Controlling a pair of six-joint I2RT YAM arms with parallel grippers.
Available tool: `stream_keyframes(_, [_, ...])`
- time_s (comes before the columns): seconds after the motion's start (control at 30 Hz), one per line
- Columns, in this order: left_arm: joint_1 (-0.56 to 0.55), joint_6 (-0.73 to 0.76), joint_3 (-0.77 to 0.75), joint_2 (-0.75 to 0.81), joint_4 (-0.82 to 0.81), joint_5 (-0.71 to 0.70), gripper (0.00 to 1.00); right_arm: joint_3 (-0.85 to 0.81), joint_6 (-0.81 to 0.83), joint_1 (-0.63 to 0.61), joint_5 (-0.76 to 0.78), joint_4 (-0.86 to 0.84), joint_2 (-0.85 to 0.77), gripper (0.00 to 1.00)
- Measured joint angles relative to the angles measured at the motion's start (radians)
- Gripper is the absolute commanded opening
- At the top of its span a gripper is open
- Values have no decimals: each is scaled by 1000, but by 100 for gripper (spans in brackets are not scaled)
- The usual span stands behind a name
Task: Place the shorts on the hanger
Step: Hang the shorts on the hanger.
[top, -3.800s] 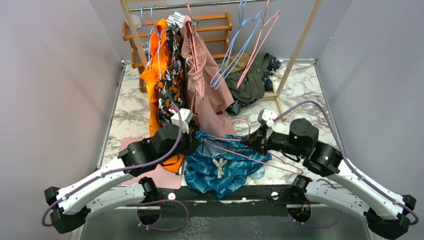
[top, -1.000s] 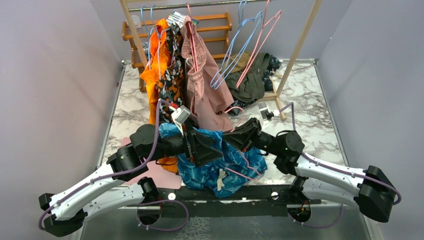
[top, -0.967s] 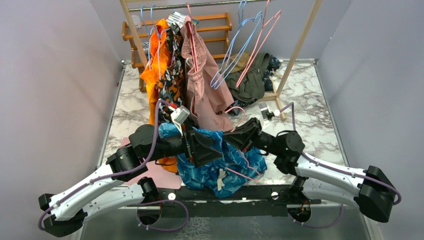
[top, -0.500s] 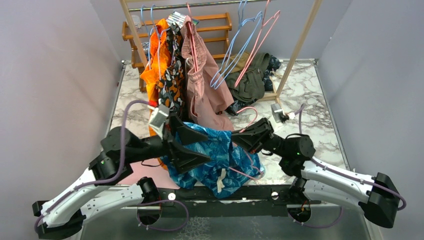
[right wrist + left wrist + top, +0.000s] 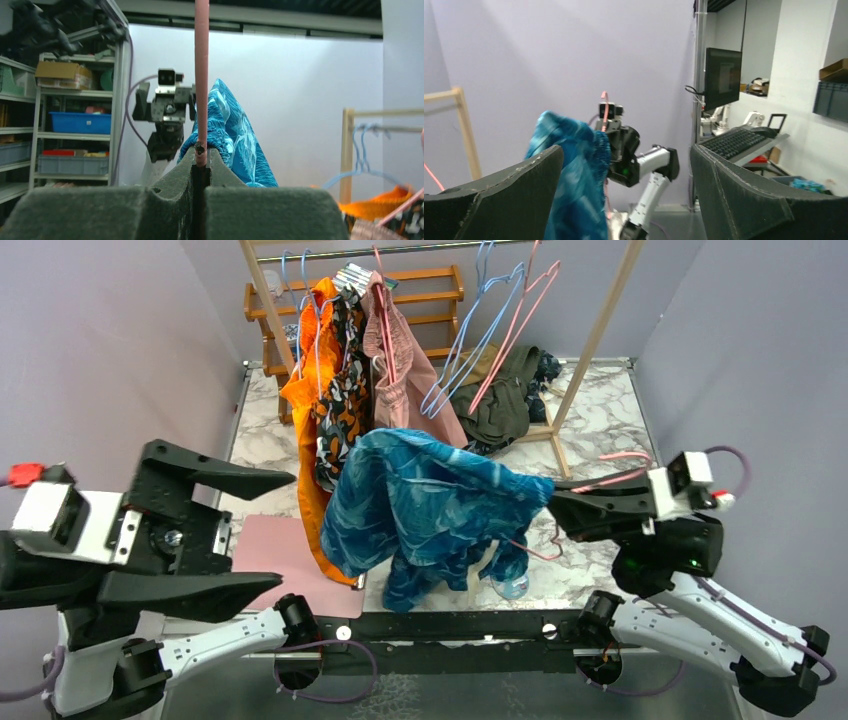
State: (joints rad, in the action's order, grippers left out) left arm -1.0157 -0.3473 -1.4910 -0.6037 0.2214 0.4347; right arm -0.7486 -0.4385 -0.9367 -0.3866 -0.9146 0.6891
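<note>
The right arm stands high over the right side of the counter (image 5: 610,415), forearm roughly level. Its gripper (image 5: 560,512) points left, jaws pressed together on the thin pink hanger (image 5: 625,476); the wrist view shows the rod pinched in the pad seam. The shorts (image 5: 430,500) hang draped over the hanger above the counter's front middle; whether the lowest hem touches cannot be told. The left arm sits high at far left, its gripper (image 5: 280,530) spread wide, holding nothing, well apart from the shorts. The hung orange garment (image 5: 305,390) crowds just behind the shorts. Bare marble shows right of the wooden rack post (image 5: 590,350).
</note>
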Motion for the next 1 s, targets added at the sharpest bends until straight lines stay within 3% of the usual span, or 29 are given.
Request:
stream_keyframes(0.23, [0, 89, -14, 0, -3, 0, 99, -18, 20, 0, -13, -165, 55, 1])
stream_keyframes(0.47, [0, 121, 15, 0, 12, -10, 99, -44, 13, 0, -54, -198, 166, 1])
stream_keyframes(1.0, [0, 258, 52, 81, 67, -204, 99, -27, 91, 0, -37, -136, 19, 1])
